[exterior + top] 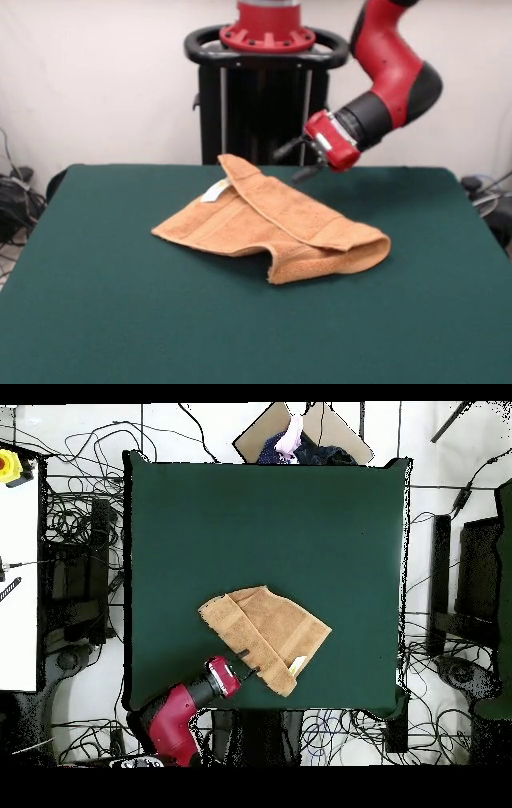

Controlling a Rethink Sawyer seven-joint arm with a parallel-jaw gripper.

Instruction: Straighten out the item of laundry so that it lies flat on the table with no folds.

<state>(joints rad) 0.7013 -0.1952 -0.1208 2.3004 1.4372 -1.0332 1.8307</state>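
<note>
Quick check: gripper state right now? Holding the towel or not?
Gripper: just off the towel's far edge and holding nothing; it is open.

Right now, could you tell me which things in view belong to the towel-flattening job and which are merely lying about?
Job:
- towel, folded over
- table
- gripper, beside the towel's far edge

Lying about:
- cables on the floor
- a box of cloths at the table's near side

Lab: cable-strewn floor (pixel 70 564), pedestal (pixel 264 88)
</note>
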